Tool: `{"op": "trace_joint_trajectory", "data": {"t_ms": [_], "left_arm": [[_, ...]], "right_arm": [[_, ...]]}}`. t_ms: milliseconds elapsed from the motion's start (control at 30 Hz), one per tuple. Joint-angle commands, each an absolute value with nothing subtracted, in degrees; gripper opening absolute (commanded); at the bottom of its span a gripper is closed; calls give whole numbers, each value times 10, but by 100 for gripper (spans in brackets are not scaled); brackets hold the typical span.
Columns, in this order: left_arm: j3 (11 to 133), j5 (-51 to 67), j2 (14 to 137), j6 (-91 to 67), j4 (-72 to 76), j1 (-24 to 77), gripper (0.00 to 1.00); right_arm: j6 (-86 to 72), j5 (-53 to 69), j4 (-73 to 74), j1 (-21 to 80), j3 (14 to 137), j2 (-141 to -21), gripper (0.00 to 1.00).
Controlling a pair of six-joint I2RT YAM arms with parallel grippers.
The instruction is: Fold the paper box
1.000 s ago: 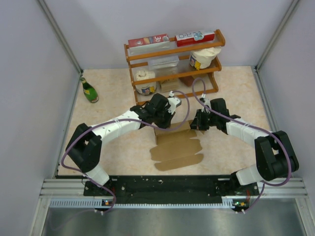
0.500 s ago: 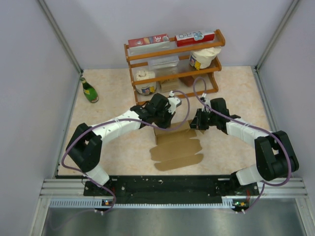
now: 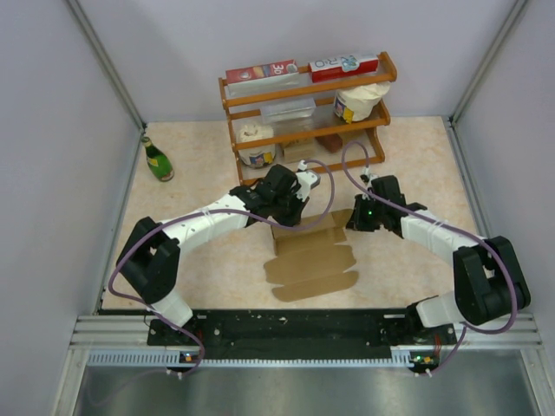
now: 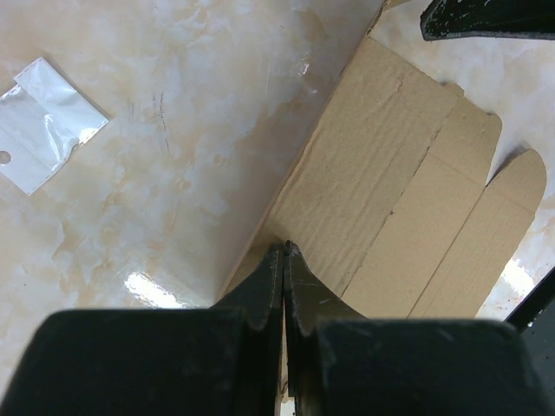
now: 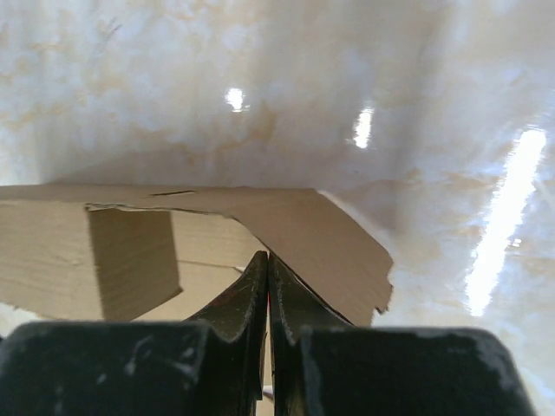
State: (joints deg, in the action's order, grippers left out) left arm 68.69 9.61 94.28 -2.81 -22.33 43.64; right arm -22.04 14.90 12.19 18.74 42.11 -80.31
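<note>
The paper box (image 3: pixel 312 260) lies on the counter (image 3: pixel 199 165) as a plain brown corrugated sheet. Its round-ended flaps are spread flat on the near side of both tools, toward the arm bases. Its far end is creased up into a low wall that stands between the two tools. My left tool (image 4: pixel 284 251) is clenched tight, its tips at the sheet's left edge, with creased panels and a rounded flap running off ahead and to its right. A small clear plastic bag (image 4: pixel 48 121) lies well off to its left. My right tool (image 5: pixel 267 260) is clenched too, its tips right against a raised, angled flap. I cannot tell whether either tool actually pinches card. Beyond both tools stands a wooden rack (image 3: pixel 305 90) with two red cartons (image 3: pixel 260 73) lying on top, white tubs (image 3: pixel 360 102) and a clear plastic box (image 3: pixel 289 111) on the shelves below. A green bottle (image 3: pixel 158 160) stands far left of the left tool.
</note>
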Motion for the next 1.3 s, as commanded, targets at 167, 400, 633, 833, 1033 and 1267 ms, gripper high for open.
{"op": "trace_joint_trajectory", "data": {"t_ms": [167, 400, 633, 833, 1033, 1267], "left_arm": [[702, 98, 946, -24, -229, 438, 0], [700, 99, 944, -24, -229, 438, 0], [700, 100, 945, -25, -229, 438, 0], [700, 103, 946, -25, -229, 439, 0], [701, 101, 945, -25, -229, 439, 0], [700, 105, 945, -25, -229, 439, 0]], "right_arm": [[-208, 61, 121, 191, 431, -836, 0], [-210, 66, 99, 191, 414, -863, 0], [-212, 108, 63, 190, 394, -872, 0], [-204, 160, 47, 191, 395, -887, 0], [-207, 182, 41, 190, 397, -883, 0], [-216, 217, 29, 191, 397, -866, 0]]}}
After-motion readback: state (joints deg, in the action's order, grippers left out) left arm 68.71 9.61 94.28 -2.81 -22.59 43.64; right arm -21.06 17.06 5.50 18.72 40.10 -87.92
